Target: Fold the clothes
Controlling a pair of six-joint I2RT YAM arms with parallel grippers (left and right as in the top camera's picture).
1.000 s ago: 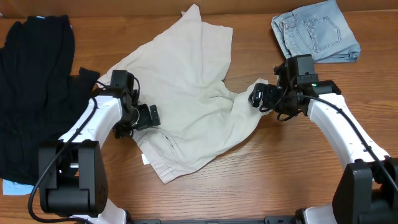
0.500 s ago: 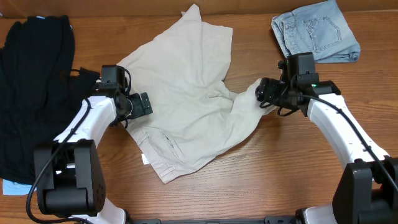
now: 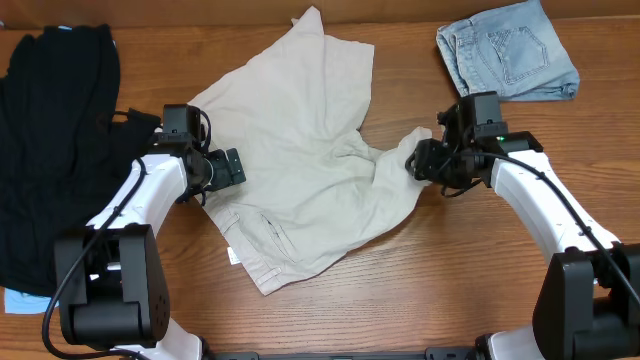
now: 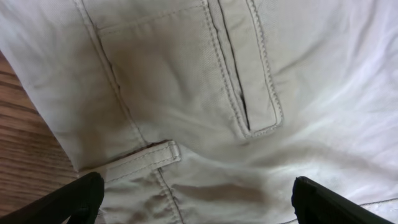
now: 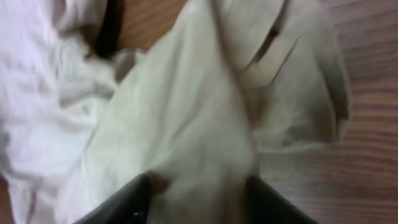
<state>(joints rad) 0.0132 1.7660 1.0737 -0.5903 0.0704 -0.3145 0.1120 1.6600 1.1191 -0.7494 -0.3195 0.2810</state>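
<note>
Khaki shorts lie crumpled at the centre of the wooden table. Right gripper, at their 3 o'clock edge: jaws closing on a bunched fold. Left gripper, at the 9 o'clock edge above a welt pocket: jaws spread wide, grasping nothing. Black garment at 9 o'clock; folded denim at 1 o'clock.

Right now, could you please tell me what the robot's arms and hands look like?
The left arm and right arm have rounded white shells, black joints and loose black cables. The left hand and right hand are black, two-fingered.
</note>
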